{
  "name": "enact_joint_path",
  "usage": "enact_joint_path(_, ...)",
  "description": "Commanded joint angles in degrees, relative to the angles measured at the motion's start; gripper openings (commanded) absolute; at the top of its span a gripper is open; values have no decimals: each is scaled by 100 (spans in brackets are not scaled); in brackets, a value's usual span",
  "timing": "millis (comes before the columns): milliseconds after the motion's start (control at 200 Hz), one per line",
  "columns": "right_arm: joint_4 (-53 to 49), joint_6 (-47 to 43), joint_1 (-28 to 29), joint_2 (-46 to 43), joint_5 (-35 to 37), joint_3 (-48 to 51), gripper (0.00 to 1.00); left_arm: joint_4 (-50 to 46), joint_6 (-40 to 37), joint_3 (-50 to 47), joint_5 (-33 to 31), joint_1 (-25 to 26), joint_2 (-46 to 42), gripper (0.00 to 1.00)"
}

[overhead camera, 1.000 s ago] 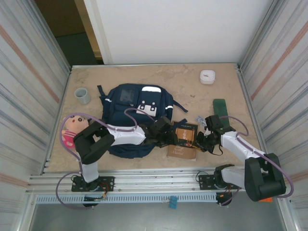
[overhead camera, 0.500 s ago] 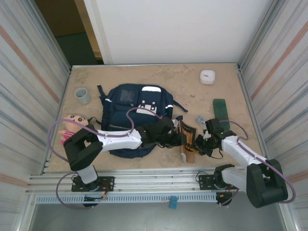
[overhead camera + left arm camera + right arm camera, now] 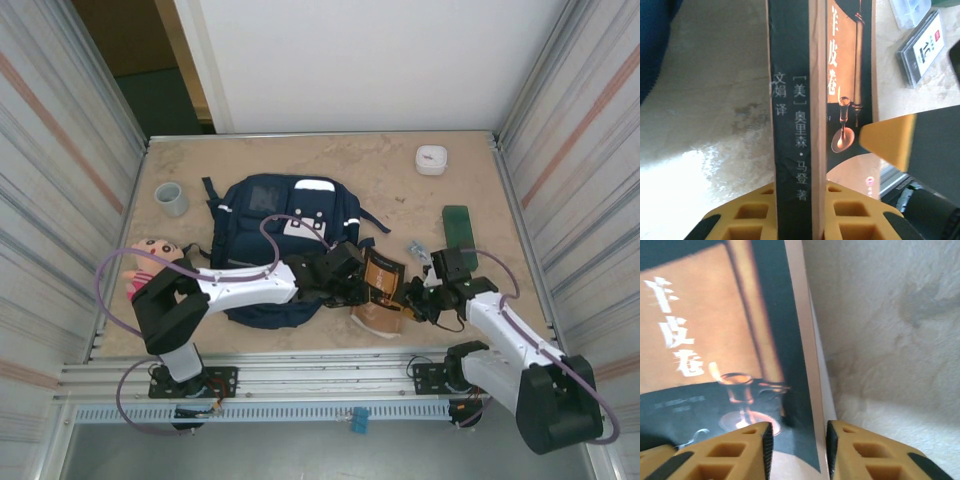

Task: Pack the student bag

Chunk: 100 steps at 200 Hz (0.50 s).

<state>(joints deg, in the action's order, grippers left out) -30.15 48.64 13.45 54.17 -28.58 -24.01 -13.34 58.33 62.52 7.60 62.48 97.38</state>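
The student bag (image 3: 272,232), a navy backpack, lies flat at the table's middle left. Just right of it a dark and orange book (image 3: 381,289) is tilted up off the table. My left gripper (image 3: 352,284) is shut on its spine; in the left wrist view the black spine (image 3: 795,100) stands clamped between the yellow fingers (image 3: 752,212), gripper (image 3: 800,192). My right gripper (image 3: 413,300) sits at the book's right edge. In the right wrist view its jaws (image 3: 799,440) stand open astride the cover's edge (image 3: 715,340), not pressing on it.
A grey cup (image 3: 171,198) and a doll (image 3: 150,262) lie left of the bag. A white round box (image 3: 431,159) sits far right. A green flat object (image 3: 458,223) and a small card case (image 3: 417,249) (image 3: 920,50) lie behind the right gripper.
The book went from lying flat to raised on its edge. My left gripper closed on its spine. My right gripper let go and opened.
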Motion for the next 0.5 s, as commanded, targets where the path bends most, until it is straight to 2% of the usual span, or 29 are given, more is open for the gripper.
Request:
enact_joint_path(0, -192, -432, -184, -573, 2, -488, 49, 72, -770, 114, -471, 28, -726, 1)
enact_joint_path(75, -82, -899, -247, -1005, -116, -821, 59, 663, -1354, -146, -493, 21, -1298, 0)
enact_joint_path(175, 164, -1204, -264, -1485, -86, -1202, 66, 1545, -2090, -480, -427, -14, -2029, 0)
enact_joint_path(266, 704, -1240, -262, -1920, -165, -1360, 74, 1888, -2631, -583, -63, -220, -2584, 0)
enact_joint_path(366, 1343, -951, -264, -2448, -112, -1309, 100, 2008, -2966, -609, 601, -561, -3094, 0)
enact_joint_path(496, 1848, -641, -264, -3005, -4, -1199, 99, 2196, -3034, -623, 1317, -969, -3579, 0)
